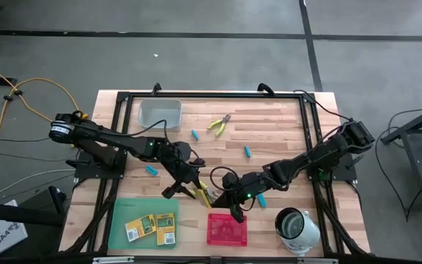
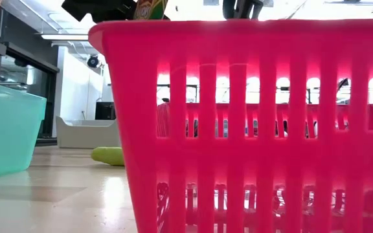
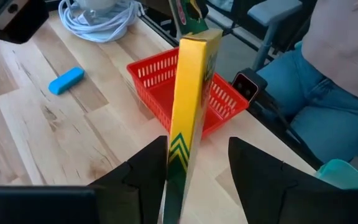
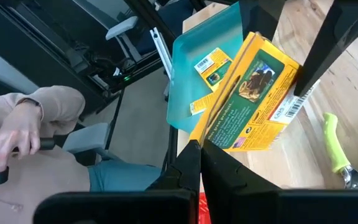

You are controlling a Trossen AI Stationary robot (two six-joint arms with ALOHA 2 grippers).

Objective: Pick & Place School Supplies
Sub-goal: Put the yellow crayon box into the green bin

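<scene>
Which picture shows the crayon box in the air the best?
The right wrist view: the held crayon box shows its whole printed face and barcode. The left wrist view shows only its narrow yellow edge between the left hand's open fingers. The high view shows just a yellow sliver. The low view catches only a corner above the red basket.
</scene>
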